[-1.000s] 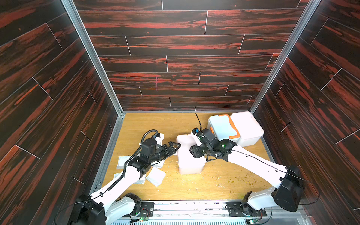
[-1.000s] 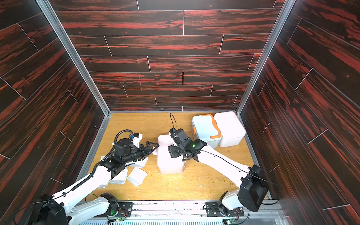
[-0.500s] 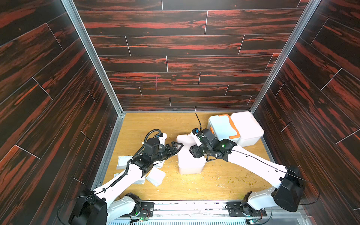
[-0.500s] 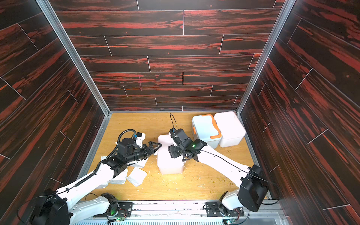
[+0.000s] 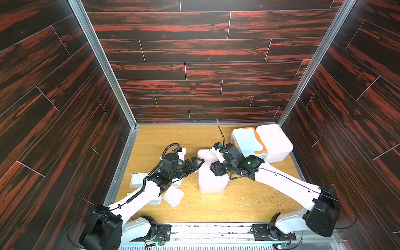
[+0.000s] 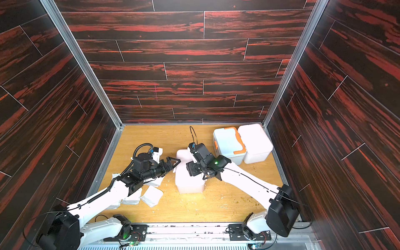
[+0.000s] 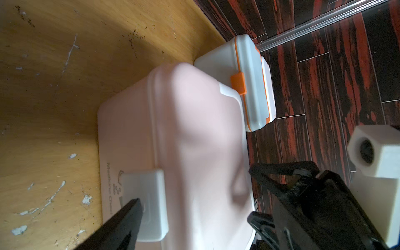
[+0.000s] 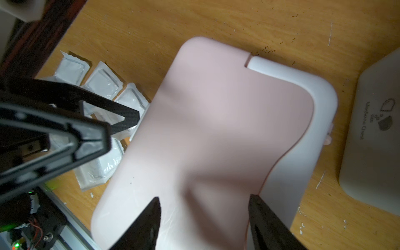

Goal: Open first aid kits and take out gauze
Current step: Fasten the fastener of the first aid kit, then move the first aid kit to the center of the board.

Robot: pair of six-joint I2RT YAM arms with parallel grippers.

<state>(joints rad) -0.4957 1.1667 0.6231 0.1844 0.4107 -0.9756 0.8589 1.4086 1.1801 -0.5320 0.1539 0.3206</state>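
The pink kit [image 5: 211, 177] stands shut mid-table, gauze [image 5: 173, 195] packets loose on its left, partly under the left arm [image 5: 151, 190]; the orange-handled kit [image 5: 245, 140] and white kit [image 5: 275, 140] touch in the far right corner. The left gripper [image 5: 198, 164] is spread wide beside the pink kit's latch [image 7: 149, 201], and the right gripper [image 8: 203, 199] hangs over its lid [image 8: 216, 108], jaws parted and empty. The table [image 5: 216, 205] is yellow wood, scuffed, flecked with white chips and dark crumbs, boxed by dark red-streaked plank walls [image 5: 194, 54] with metal posts [image 5: 104, 65].
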